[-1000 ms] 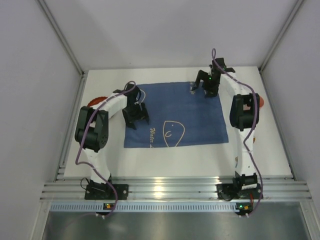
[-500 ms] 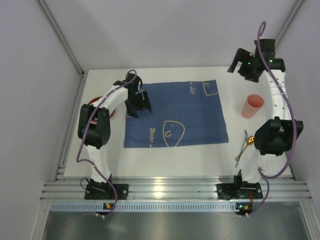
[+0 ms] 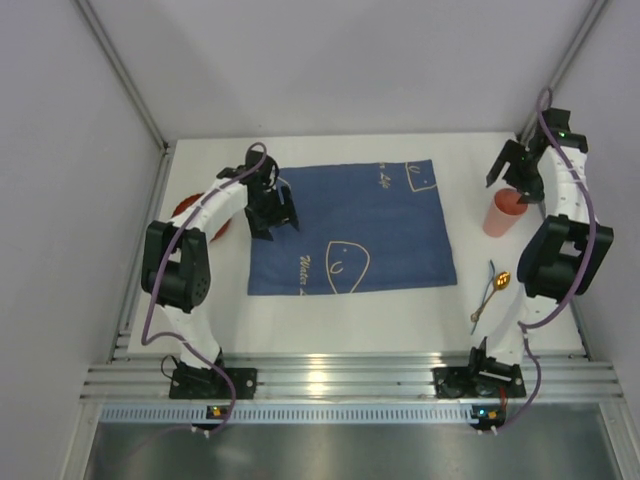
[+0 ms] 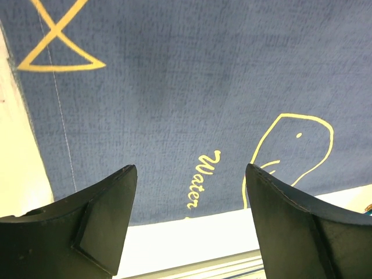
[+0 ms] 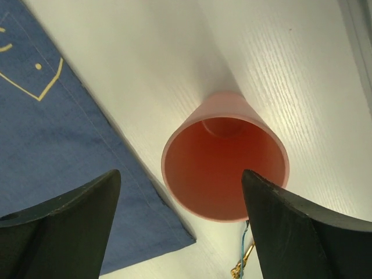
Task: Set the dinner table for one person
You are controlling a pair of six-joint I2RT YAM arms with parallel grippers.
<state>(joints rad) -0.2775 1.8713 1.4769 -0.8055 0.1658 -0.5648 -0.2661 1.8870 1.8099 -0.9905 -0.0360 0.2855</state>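
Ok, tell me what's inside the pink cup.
Nothing: the right wrist view looks straight into the pink cup and shows only its bare inner wall and bottom. The table patch beneath its base is covered.

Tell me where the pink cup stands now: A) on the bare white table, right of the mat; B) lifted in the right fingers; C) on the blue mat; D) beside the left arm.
A: the pink cup stands upright on the white table, apart from the blue mat's right edge, with the right fingers spread open over it.
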